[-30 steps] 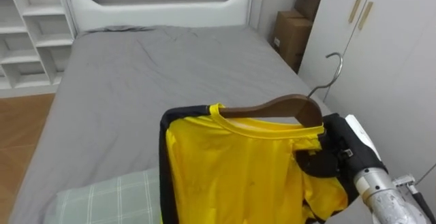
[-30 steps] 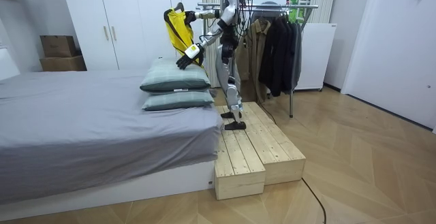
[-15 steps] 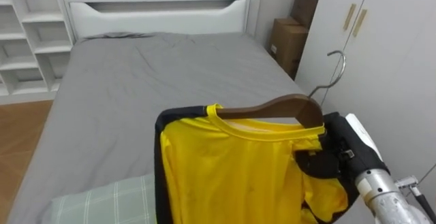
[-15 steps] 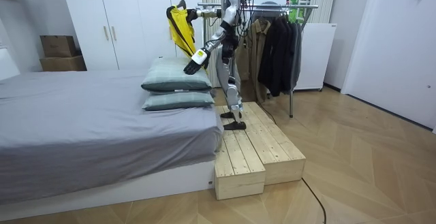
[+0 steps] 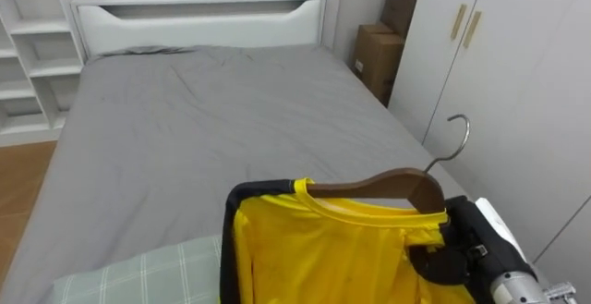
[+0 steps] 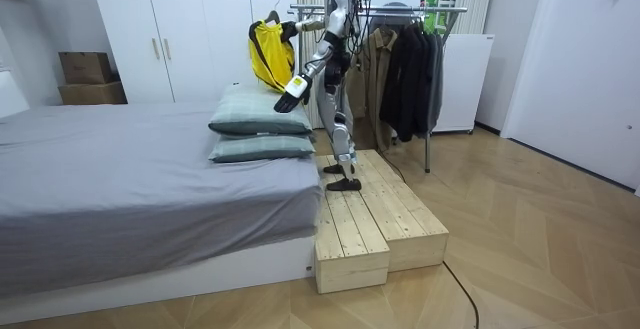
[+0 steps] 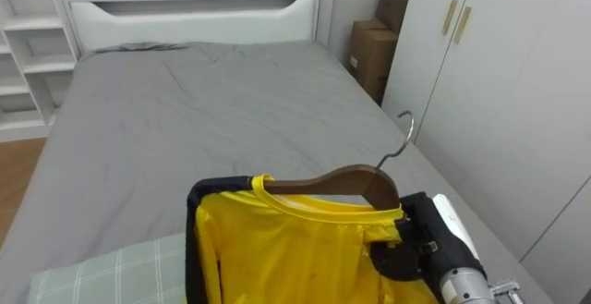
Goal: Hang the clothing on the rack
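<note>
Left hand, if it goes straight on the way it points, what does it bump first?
Probably the top pillow: the left hand points down at it, though depth is unclear.

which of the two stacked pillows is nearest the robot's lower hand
The top pillow, lying on the bottom pillow: the left hand hangs just over its end; the right hand grips the hanger.

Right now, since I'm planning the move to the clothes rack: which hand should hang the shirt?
Right. The right hand grips the wooden hanger carrying the yellow shirt; the left hand hangs low near the pillows, away from it.
</note>
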Robot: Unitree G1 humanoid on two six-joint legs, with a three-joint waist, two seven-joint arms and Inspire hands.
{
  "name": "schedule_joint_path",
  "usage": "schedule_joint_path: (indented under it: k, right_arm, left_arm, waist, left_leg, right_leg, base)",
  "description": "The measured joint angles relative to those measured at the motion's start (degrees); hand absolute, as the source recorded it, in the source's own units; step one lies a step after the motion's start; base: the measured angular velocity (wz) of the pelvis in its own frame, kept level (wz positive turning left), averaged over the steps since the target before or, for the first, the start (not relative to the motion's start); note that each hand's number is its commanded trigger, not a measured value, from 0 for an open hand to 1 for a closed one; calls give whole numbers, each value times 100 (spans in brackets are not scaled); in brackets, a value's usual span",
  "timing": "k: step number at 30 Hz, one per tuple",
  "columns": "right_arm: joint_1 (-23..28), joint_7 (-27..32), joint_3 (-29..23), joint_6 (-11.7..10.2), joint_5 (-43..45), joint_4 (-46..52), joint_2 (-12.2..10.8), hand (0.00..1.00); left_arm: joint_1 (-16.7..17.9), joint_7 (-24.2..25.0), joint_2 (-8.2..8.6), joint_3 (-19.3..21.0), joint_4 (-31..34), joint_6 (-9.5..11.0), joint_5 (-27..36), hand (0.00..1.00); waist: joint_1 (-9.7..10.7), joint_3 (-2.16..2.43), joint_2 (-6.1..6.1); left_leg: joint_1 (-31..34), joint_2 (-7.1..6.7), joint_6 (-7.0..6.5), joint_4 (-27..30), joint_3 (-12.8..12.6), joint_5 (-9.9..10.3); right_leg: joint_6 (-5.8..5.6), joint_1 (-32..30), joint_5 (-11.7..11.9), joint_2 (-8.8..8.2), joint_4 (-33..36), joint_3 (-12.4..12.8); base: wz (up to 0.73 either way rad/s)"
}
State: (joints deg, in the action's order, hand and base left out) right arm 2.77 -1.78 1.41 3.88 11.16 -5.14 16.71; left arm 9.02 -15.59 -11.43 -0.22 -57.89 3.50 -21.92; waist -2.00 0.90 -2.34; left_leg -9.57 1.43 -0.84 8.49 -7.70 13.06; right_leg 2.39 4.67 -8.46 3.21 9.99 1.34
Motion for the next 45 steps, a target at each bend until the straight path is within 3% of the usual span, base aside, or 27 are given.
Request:
schedule_joint_path:
  k: [11,17,24,27,29,31,32,33,34,35,36,37,38,39,40,41,42,45]
  right_arm:
    - [-3,-14,2,8,9,529,-41,100]
    - [73,-87,67,15,15,529,-76,100]
    - [336,-216,178,380,37,515,-75,100]
    - [326,-284,179,393,40,552,-90,100]
    - [301,-342,172,390,38,560,-100,100]
    - [295,-341,166,389,40,565,-108,100]
    - [296,-341,166,389,41,567,-109,100]
    - [286,-341,167,389,46,596,-110,100]
    - [285,-341,169,387,45,609,-110,100]
    - [246,-337,171,383,45,612,-110,100]
    - [202,-333,172,383,47,610,-109,100]
    - [189,-328,170,383,43,608,-103,100]
    - [178,-311,162,387,27,585,-92,100]
    - [177,-307,160,405,12,580,-36,100]
    - [175,-307,159,440,2,549,-32,100]
    - [167,-302,162,440,0,538,-48,100]
    - [166,-291,169,440,-38,538,-63,100]
    - [85,-341,170,428,-268,613,-61,100]
  left_arm:
    - [-32,7,12,0,59,1,437,0]
    - [-10,-25,4,3,39,1,552,0]
    - [143,-179,-90,-15,17,-2,536,0]
    - [189,-178,-150,0,-12,-10,488,0]
    - [192,-178,-199,20,-126,-31,443,0]
    - [240,-177,-189,238,-200,-107,345,0]
    - [247,-178,-189,296,-238,-119,345,0]
    - [267,-182,-187,385,-370,-135,350,0]
    - [273,-183,-194,397,-441,-156,368,0]
    - [276,-183,-195,405,-522,-260,401,0]
    - [263,-177,-177,439,-602,-399,448,0]
    - [249,-171,-171,459,-640,-458,496,0]
    - [220,-141,-166,451,-686,-590,574,0]
    - [170,-129,-148,443,-723,-686,618,0]
    - [168,-128,-145,444,-725,-782,644,0]
    - [177,-128,-161,446,-725,-835,659,0]
    - [156,-130,-182,462,-719,-952,663,0]
    - [158,-120,-244,520,-721,-1199,655,0]
  waist:
    - [-5,-12,-4]
    - [-17,-32,-27]
    - [25,-53,-100]
    - [-22,-27,-125]
    - [-8,-28,-137]
    - [-92,-28,-108]
    - [-142,-35,-97]
    - [-220,-45,-35]
    - [-274,-49,-16]
    - [-345,-66,11]
    - [-350,-82,38]
    - [-325,-100,52]
    - [-315,-73,206]
    - [-294,-122,218]
    - [-250,-137,132]
    - [-247,-146,82]
    - [-203,-167,44]
    - [-73,-161,59]
  left_leg:
    - [34,-3,0,-24,-2,0]
    - [0,9,2,-45,-134,1]
    - [-1,59,14,-71,-359,53]
    - [6,101,37,-61,-683,84]
    - [4,121,55,-60,-889,96]
    - [-40,193,92,-32,-1382,165]
    - [-53,221,110,8,-1538,193]
    - [-97,336,146,74,-1876,271]
    - [-123,361,165,102,-2067,287]
    - [-176,377,185,146,-2429,320]
    - [-178,382,184,191,-2688,354]
    - [-162,415,180,176,-2777,395]
    - [-106,536,200,192,-2971,487]
    - [-127,531,227,221,-3176,502]
    - [-184,466,277,314,-3320,554]
    - [-199,458,305,410,-3316,595]
    - [-207,494,350,575,-3296,586]
    - [-114,596,410,710,-3265,547]
  right_leg:
    - [1,-89,-2,-1,-29,19]
    - [1,-125,-2,15,-16,125]
    - [2,-194,0,97,68,341]
    - [22,-440,12,186,201,633]
    - [46,-562,28,226,292,662]
    - [99,-764,69,303,414,623]
    - [120,-806,83,294,443,543]
    - [228,-904,150,231,492,-106]
    - [301,-946,193,169,490,-583]
    - [427,-1006,256,49,470,-1572]
    - [450,-1089,268,-27,479,-2119]
    - [314,-1128,257,-16,479,-2200]
    - [-12,-1215,156,5,656,-2234]
    - [162,-1308,-97,-416,1277,-2469]
    - [-31,-1319,-292,-935,1637,-2476]
    - [-80,-1329,-336,-1033,1667,-2329]
    - [-33,-1360,-364,-964,1659,-2218]
    - [101,-1351,-272,-709,1354,-2087]
  base:
    - [-1]
    - [-10]
    - [-18]
    - [-44]
    - [-64]
    - [-102]
    - [-135]
    - [-117]
    - [-152]
    - [-144]
    - [-129]
    - [-89]
    - [-60]
    - [-69]
    - [-57]
    - [-42]
    - [-27]
    - [-29]
